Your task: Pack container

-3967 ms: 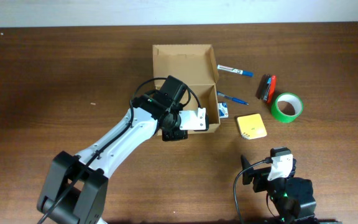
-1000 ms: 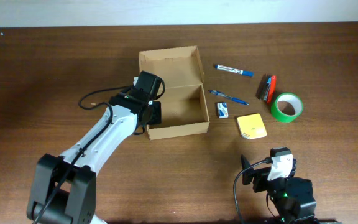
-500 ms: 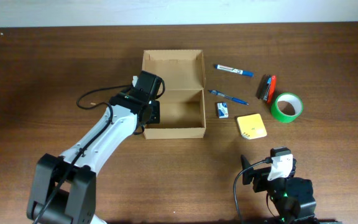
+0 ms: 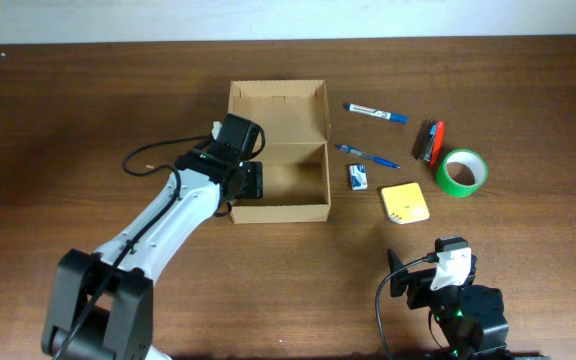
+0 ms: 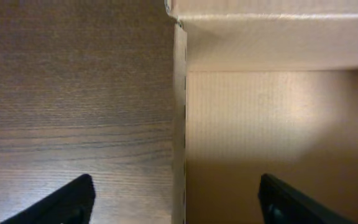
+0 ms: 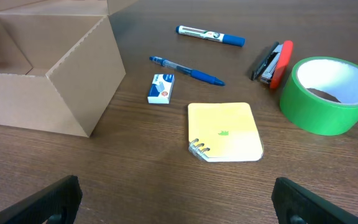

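The container is a tan cardboard box, open, with its lid flap standing up at the far side. No items show inside it. My left gripper is open at the box's left wall. In the left wrist view one finger is outside over the table and the other is inside the box, neither touching the wall. My right gripper is open and holds nothing, low at the near right, short of the yellow notepad.
Right of the box lie a blue marker, a blue pen, a small blue-and-white packet, the yellow notepad, a red-and-black stapler and a green tape roll.
The left gripper turned the box a little to square it, then opened and let go of its left wall. The right arm has not moved.
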